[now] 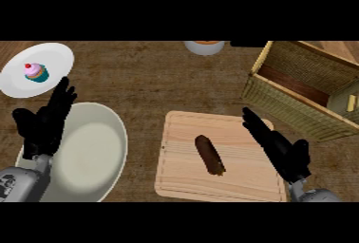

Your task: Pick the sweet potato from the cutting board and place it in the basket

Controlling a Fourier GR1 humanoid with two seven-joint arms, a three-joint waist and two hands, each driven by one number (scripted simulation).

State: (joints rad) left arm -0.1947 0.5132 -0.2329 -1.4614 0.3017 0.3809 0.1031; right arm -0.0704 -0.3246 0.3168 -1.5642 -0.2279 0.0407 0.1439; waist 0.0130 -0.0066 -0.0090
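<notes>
Two hands open, empty | right hand (280, 147) just right of sweet potato (210, 154) on cutting board (182, 182), poised for grasp | basket (294, 102) beyond it | left hand (45, 118) resting

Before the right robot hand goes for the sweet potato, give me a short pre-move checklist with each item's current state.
1. Sweet potato lies on the cutting board: ok.
2. Right robot hand open, holding nothing: ok.
3. Nothing lies between that hand and the sweet potato: ok.
4. Basket open at top: ok.
5. Left robot hand open over the large plate, away from the board: ok.
6. Room inside the basket: ok.
</notes>
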